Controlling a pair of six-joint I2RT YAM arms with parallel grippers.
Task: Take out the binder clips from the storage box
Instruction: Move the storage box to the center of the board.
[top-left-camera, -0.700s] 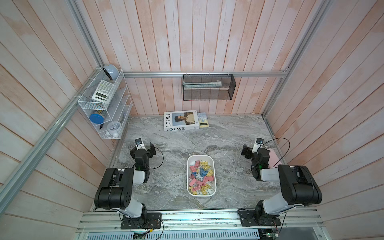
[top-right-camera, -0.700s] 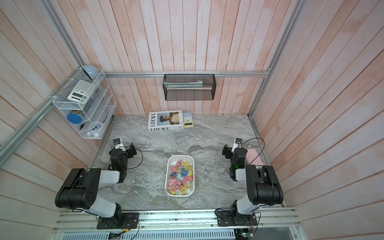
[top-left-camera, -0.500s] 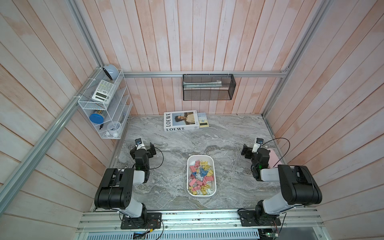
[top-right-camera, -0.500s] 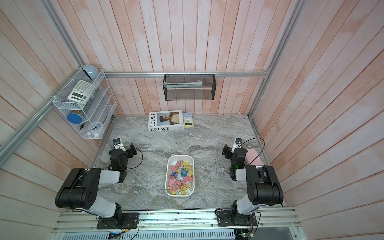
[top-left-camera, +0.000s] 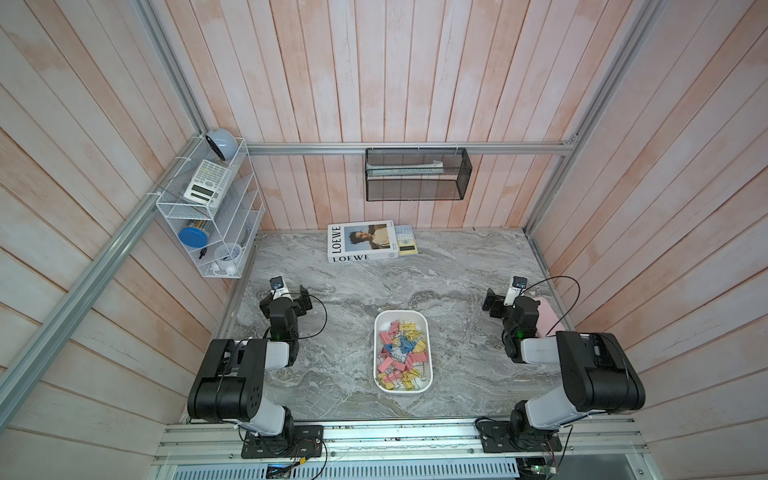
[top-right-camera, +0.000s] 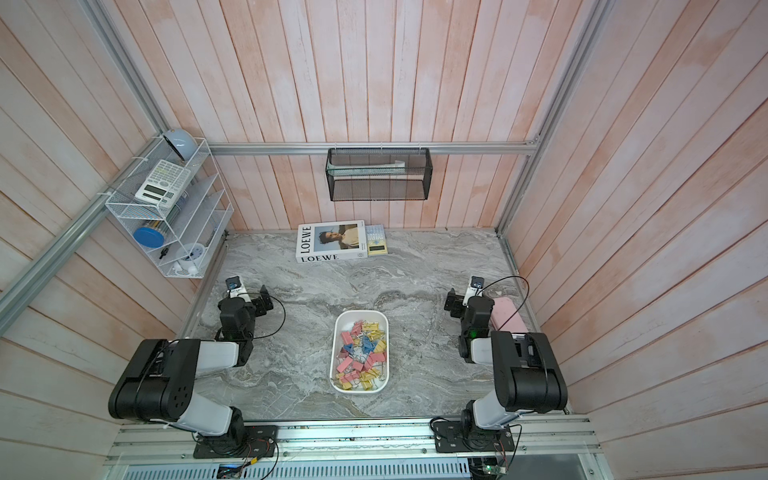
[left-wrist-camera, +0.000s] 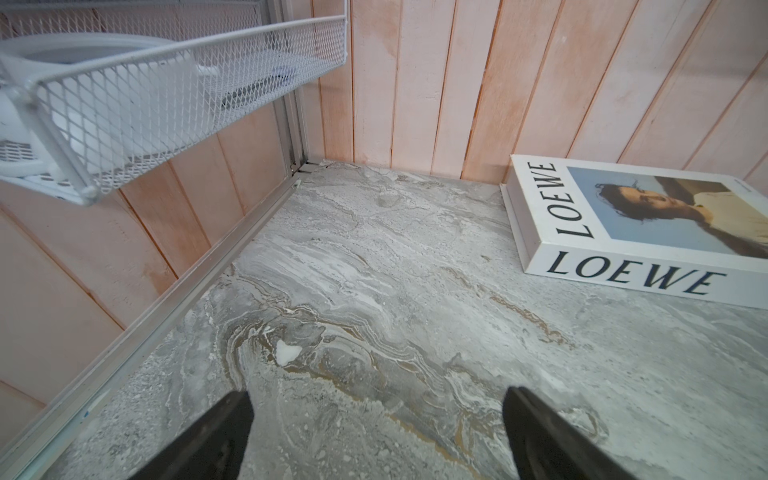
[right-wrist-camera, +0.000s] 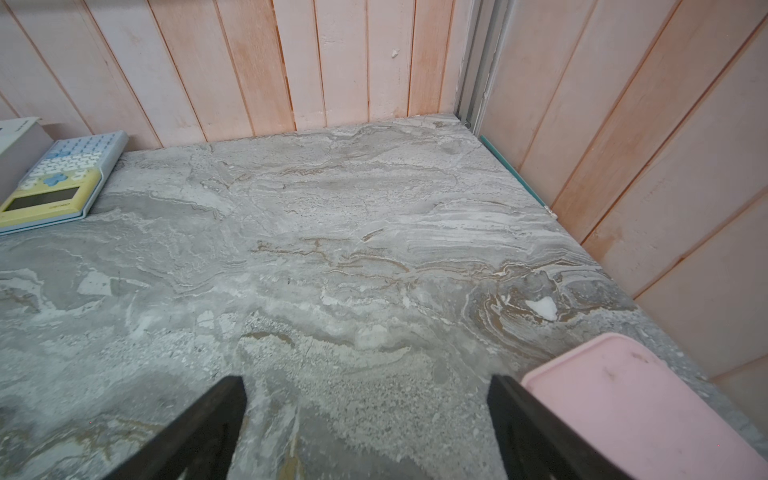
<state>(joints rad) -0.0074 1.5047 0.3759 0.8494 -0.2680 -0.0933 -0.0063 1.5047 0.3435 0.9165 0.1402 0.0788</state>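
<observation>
Nothing moved; storage box (top-left-camera: 388, 319) lies front-to-back.

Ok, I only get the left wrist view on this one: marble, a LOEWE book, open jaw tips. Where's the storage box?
Observer: The storage box sits mid-table, between the two arms.
Operator: Any clips out yet?
Observer: Every one of the binder clips I can see lies inside it.
Operator: And the right gripper?
Observer: The right gripper is open and empty, next to a pink flat item.
</observation>
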